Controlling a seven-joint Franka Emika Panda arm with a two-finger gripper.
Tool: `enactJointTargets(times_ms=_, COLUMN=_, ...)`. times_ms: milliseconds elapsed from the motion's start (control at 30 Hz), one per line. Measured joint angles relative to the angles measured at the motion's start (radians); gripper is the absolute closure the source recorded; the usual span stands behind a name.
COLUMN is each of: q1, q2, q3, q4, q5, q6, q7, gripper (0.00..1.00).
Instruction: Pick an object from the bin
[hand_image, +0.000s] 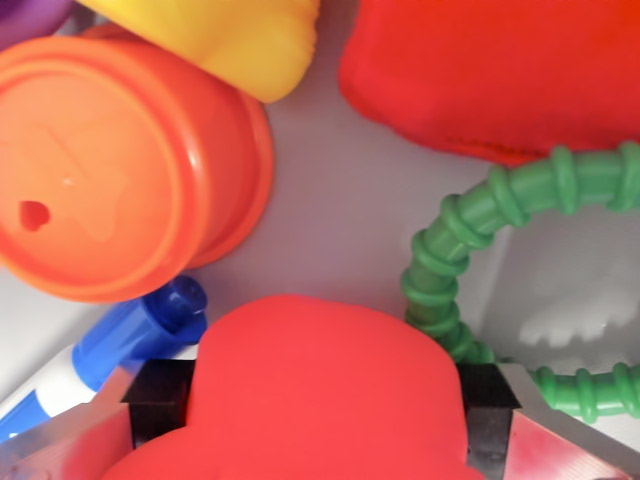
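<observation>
Red soft toy (325, 395) fills the claw (325, 400) above grey bin floor (340, 190).

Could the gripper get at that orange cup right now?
Probably not: the gripper seems already shut on a red soft object, filling its jaws; the orange cup sits off to the wrist view's left.

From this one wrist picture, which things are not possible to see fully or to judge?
- Fingers: only dark pads show; the red soft object covers the gap, so the grip is uncertain.
- Blue-and-white marker: cut by the wrist view's left edge.
- Green ribbed ring: cut off at the right edge.
- Yellow object and upper red object: cut by the top edge, identity unclear.
</observation>
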Motion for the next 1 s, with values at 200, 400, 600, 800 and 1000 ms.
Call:
enactJointTargets(times_ms=200, q1=0.000, q2=0.000, q3=0.000, q4=0.007, q5=0.000, q6=0.000, q7=0.000, gripper=1.00)
enactJointTargets(times_ms=400, q1=-0.004, q2=-0.009, q3=0.003, q4=-0.006, q5=0.000, q6=-0.009, q7=0.000, gripper=1.00)
enactJointTargets(times_ms=600, q1=-0.019, q2=-0.052, q3=0.019, q4=-0.018, q5=0.000, q6=-0.042, q7=-0.001, gripper=1.00)
enactJointTargets(times_ms=800, q1=-0.052, q2=-0.110, q3=0.051, q4=-0.033, q5=0.002, q6=-0.087, q7=-0.005, gripper=1.00)
enactJointTargets(times_ms=1000, q1=-0.102, q2=-0.186, q3=0.109, q4=-0.049, q5=0.031, q6=-0.148, q7=-0.027, gripper=1.00)
